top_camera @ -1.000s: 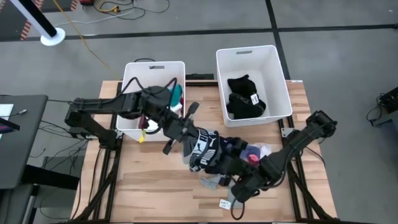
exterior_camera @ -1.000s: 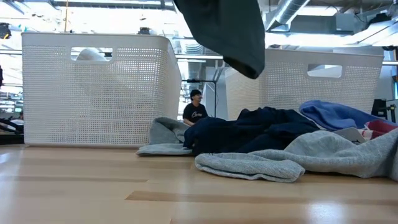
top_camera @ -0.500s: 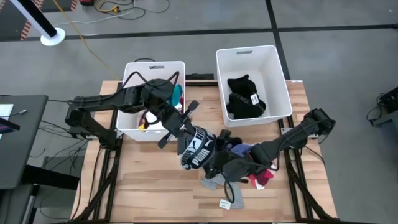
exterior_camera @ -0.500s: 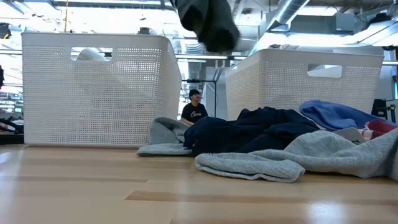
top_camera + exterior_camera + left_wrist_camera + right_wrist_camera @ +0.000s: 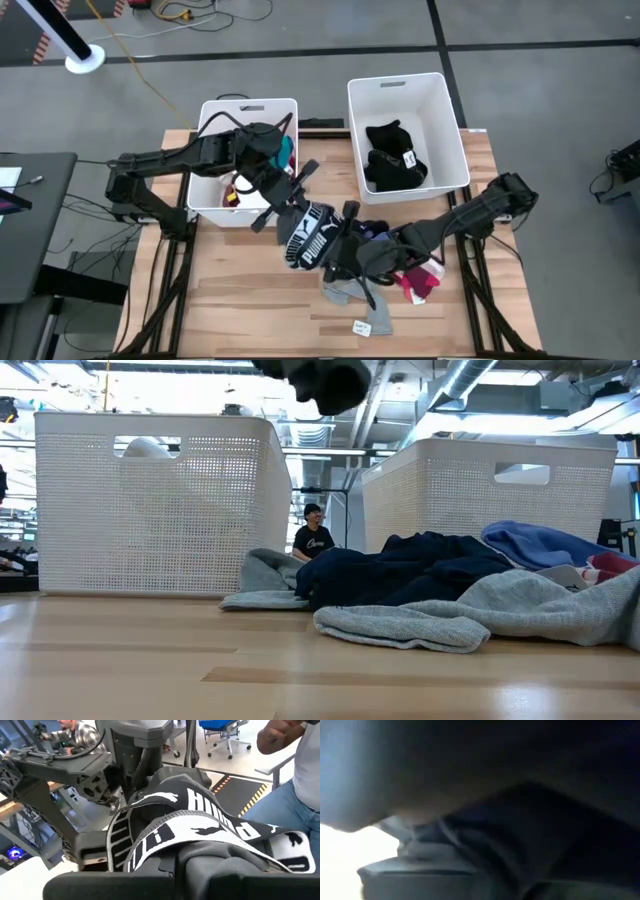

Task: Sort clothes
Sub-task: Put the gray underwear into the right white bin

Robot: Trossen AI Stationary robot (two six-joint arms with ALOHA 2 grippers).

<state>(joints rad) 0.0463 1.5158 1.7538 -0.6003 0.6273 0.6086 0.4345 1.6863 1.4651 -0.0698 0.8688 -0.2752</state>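
Note:
A black garment with a white lettered band [image 5: 312, 237] hangs in the air over the table's middle, and my left gripper [image 5: 292, 212] is shut on it. Only its dark lower tip [image 5: 322, 380] shows at the top of the low view. My right gripper [image 5: 346, 246] is right at the garment's right edge, and dark cloth fills the right wrist view. More clothes [image 5: 395, 265] in grey, navy and pink lie heaped on the table at the right; the low view shows this navy and grey heap [image 5: 430, 575] from the side. My left gripper holds the black garment at a bunched part just under its white band [image 5: 210, 857]. The cloth drapes beyond the fingers and leaves them in sight. The gripper reaches in nearly level from the table's left. The garment is lifted clear of the table and hangs slack.
A white bin [image 5: 210, 115] at the far left holds coloured clothes. A second white bin [image 5: 445, 95] at the far right holds black ones [image 5: 395, 157]. A paper tag [image 5: 363, 327] lies near the front edge. People [image 5: 305, 775] are beyond the table.
My right gripper has risen from the near edge and gone toward the far left, up to the black garment. My left gripper has shifted a little toward the left bin with the garment. The garment's hanging end has drawn up, almost out of the low view.

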